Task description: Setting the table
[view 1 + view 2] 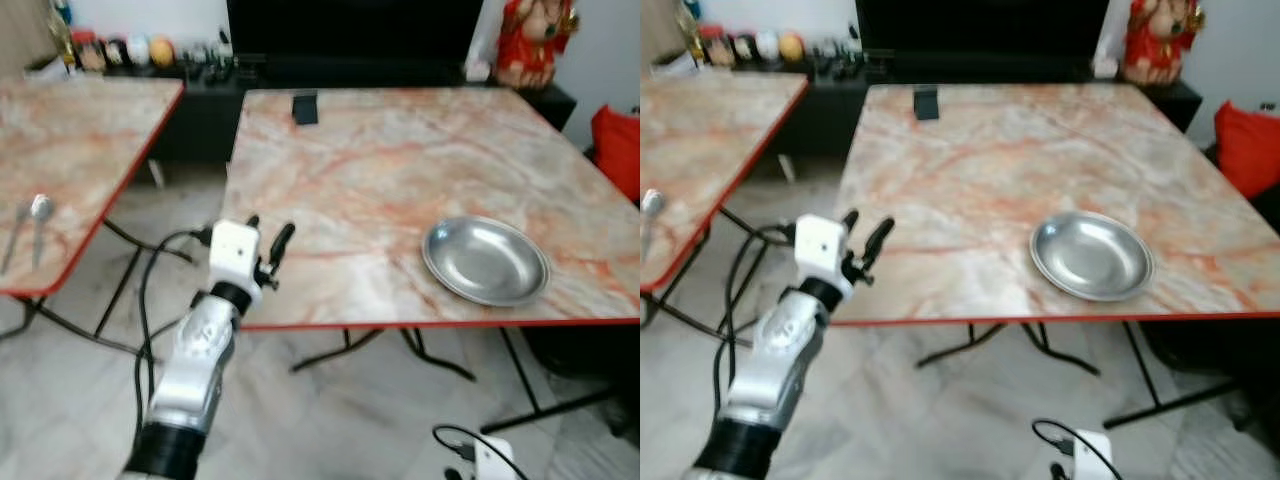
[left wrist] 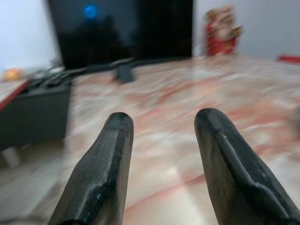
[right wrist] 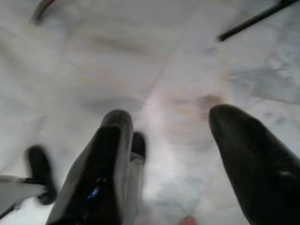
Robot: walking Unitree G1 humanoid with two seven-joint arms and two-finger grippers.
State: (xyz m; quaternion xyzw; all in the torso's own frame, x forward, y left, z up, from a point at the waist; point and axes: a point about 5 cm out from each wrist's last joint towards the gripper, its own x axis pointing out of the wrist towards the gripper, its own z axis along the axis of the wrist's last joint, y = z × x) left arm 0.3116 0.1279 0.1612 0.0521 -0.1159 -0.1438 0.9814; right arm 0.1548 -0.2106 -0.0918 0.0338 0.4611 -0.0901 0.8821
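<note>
A round steel plate (image 1: 487, 260) lies empty near the front right of the marble-patterned table (image 1: 380, 170). A spoon (image 1: 40, 212) and a fork (image 1: 14, 238) rest near the front edge of a second table (image 1: 70, 130) to the left. My left gripper (image 1: 270, 227) is raised at the main table's front left corner, open and holding nothing; in the left wrist view its fingers (image 2: 110, 154) point across the tabletop. My right gripper (image 3: 171, 117) hangs low over the floor, open and holding nothing.
A small black object (image 1: 305, 107) stands at the table's far edge. Behind it are a dark cabinet (image 1: 200, 90) with small items and a red figurine (image 1: 537, 40). A red cushion (image 1: 620, 145) sits at the right. A floor gap separates the two tables.
</note>
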